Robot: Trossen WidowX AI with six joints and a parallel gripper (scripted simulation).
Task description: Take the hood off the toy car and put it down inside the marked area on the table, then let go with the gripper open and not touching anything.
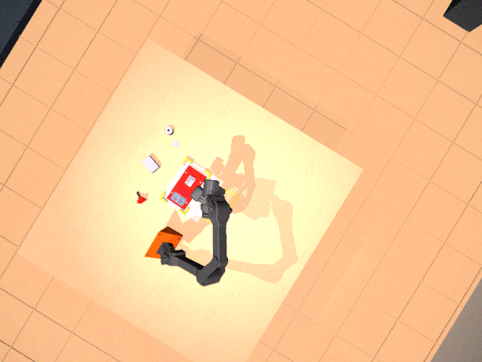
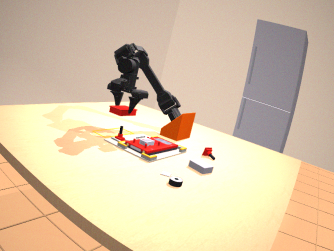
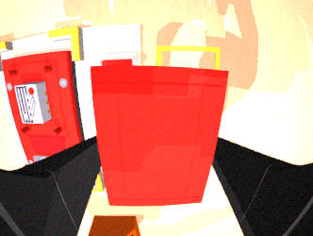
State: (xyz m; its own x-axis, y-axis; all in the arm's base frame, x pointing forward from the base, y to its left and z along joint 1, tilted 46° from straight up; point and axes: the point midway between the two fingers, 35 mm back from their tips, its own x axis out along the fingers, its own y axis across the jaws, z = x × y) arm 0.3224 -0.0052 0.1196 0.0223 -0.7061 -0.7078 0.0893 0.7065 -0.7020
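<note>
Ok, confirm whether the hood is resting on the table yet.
No, the red hood hangs between the fingers, well above the table.

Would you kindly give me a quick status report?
Gripper shut on red hood. Hood airborne, near yellow marked area. Nothing in the way below.

The hood (image 2: 122, 110) is plain red, the marked area (image 2: 112, 131) has a yellow outline, the arm base (image 2: 178, 126) is orange, the table (image 2: 81, 172) pale yellow.
</note>
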